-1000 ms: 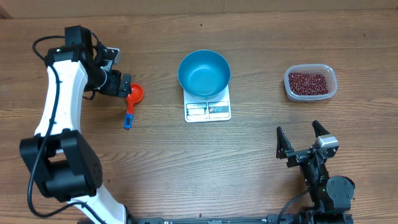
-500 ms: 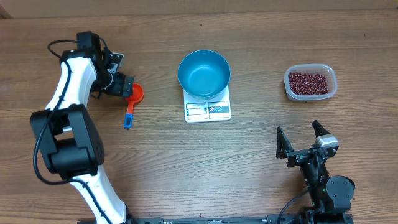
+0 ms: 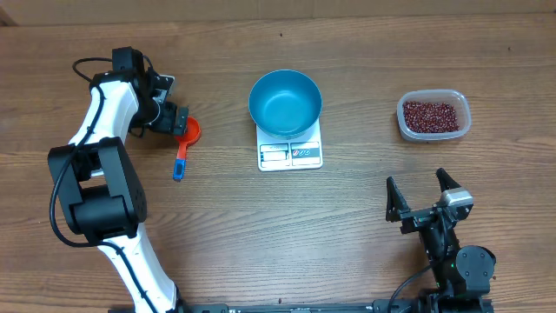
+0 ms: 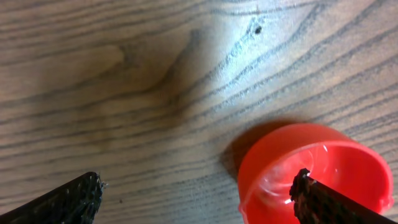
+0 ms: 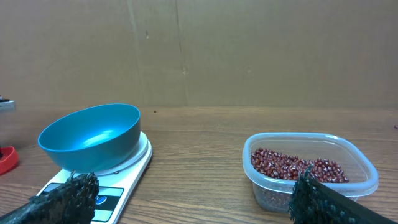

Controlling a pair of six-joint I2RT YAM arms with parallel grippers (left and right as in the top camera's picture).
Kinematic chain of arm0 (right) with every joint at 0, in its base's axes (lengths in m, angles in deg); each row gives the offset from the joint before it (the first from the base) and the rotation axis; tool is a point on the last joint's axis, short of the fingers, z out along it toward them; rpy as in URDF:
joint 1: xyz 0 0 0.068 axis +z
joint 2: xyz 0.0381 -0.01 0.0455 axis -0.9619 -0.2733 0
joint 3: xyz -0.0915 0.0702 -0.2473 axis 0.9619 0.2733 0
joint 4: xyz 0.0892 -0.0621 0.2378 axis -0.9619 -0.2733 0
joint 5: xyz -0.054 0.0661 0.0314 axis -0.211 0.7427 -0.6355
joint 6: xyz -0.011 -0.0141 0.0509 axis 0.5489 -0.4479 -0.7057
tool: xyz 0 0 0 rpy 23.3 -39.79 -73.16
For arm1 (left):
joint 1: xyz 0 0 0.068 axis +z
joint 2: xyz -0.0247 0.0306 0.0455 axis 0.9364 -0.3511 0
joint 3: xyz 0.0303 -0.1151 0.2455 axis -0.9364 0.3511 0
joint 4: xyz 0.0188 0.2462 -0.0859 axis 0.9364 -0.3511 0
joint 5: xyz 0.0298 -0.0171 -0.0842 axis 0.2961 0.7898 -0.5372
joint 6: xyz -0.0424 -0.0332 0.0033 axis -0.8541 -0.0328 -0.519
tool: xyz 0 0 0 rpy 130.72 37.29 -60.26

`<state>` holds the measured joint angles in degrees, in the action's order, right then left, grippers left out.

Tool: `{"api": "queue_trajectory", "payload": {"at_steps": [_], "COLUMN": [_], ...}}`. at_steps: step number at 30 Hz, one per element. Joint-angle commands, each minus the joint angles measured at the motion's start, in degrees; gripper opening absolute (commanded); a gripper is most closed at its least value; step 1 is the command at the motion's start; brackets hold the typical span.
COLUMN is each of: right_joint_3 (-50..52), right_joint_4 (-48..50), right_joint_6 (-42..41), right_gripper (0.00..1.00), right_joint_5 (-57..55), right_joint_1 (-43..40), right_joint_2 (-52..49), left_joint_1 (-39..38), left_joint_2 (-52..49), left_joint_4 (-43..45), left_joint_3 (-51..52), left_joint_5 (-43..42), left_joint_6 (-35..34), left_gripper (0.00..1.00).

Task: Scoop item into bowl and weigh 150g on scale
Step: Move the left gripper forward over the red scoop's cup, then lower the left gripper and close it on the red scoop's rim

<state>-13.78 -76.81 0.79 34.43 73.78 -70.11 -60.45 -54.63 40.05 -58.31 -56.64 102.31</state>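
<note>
The light blue bowl [image 3: 285, 103] stands on the white scale [image 3: 291, 153] at the table's middle; both also show in the right wrist view, the bowl [image 5: 90, 137] on the scale [image 5: 134, 165]. The item, dark red beans [image 3: 430, 115], fills a clear tub at the right, and the beans [image 5: 295, 167] lie just ahead of my right gripper [image 5: 193, 186], which is open and empty. My left gripper [image 3: 176, 120] is open and low at the orange-red scoop [image 3: 185, 139]. In the left wrist view one finger sits over the scoop's cup [image 4: 314, 171]; my left gripper [image 4: 198, 186] holds nothing.
The scoop's blue-tipped handle [image 3: 179, 169] points toward the table's front. The clear tub [image 3: 462, 122] sits near the right edge. My right gripper [image 3: 423, 196] rests near the front right. A cardboard wall [image 5: 199, 50] backs the table.
My left arm has swung its links and the left gripper has crept slightly right toward the scoop's cup. The right arm, bowl, scale and tub have not moved.
</note>
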Motion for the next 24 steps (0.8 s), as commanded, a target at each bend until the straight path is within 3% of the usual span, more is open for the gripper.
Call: {"api": "queue_trajectory", "payload": {"at_steps": [1,24], "right_joint_3": [0.61,0.61], "right_joint_4": [0.15,0.17], "right_joint_6": [0.11,0.11], "right_gripper": [1.00,1.00], "right_joint_5": [-0.17,-0.17], "right_joint_1": [-0.02,-0.02], "right_joint_2": [0.46,0.46], "left_joint_1": [-0.04,-2.27], "left_joint_2": [-0.72,-2.32], "left_joint_4": [0.92,-0.48], "left_joint_3": [-1.27,-0.81], "left_joint_5": [0.15,3.56], "left_joint_6": [0.98,0.37], "left_gripper": [1.00,1.00]}}
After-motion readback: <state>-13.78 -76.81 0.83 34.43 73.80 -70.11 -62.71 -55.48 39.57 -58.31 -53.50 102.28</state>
